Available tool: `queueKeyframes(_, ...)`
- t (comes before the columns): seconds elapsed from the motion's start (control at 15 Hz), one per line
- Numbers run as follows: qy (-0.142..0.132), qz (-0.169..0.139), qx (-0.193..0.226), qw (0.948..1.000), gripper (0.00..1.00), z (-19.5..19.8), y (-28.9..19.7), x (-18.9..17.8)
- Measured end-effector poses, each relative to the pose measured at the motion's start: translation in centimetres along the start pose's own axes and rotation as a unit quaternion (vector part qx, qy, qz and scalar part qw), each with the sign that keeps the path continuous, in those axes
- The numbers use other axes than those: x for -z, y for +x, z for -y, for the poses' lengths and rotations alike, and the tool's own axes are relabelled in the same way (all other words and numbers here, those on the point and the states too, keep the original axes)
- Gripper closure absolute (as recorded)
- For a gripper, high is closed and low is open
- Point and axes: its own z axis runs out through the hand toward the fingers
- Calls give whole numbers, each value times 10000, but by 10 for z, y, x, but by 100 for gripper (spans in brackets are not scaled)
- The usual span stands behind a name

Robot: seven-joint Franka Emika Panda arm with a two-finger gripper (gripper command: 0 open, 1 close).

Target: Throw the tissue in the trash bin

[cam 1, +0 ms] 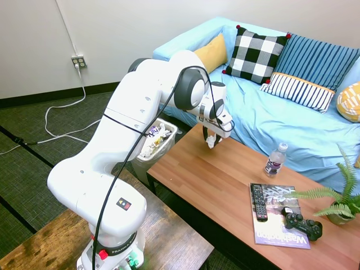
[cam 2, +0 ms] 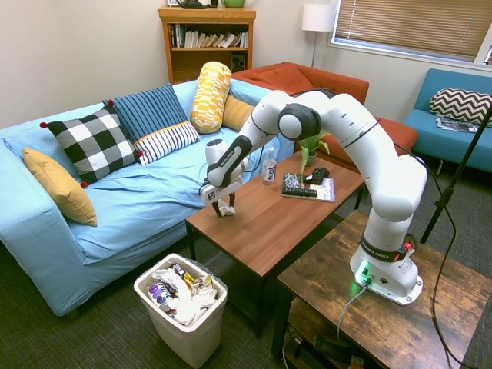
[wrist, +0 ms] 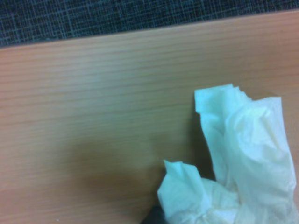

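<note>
Tissue [cam 2: 225, 207] pinched in gripper [cam 2: 224, 209] above coffee table [cam 2: 269, 223]; trash bin [cam 2: 184, 323] full of wrappers.

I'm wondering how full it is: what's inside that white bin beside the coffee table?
The trash bin holds crumpled white paper and colorful wrappers heaped near its rim, inside a clear liner. Whatever lies beneath that top layer is covered.

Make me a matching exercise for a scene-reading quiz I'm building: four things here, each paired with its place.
Things:
1. tissue
2. trash bin
3. water bottle
4. remote

Places:
A. lying on the magazine
B. on the floor by the coffee table's end
C. between the gripper's fingers
D. upright on the table's sofa side

Pairs: 1-C, 2-B, 3-D, 4-A
</note>
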Motion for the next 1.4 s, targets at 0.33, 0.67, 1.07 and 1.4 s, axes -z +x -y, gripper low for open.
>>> queueKeyframes(0.33,-44,98,-131,9999,100,-4,4,-2)
queueKeyframes(0.67,90,70,-100,9999,100,1,3,18)
queueKeyframes(1.07,324,-165,635,9973,100,57,-94,105)
queueKeyframes(1.4,157,-247,1314,9909,100,90,-220,90)
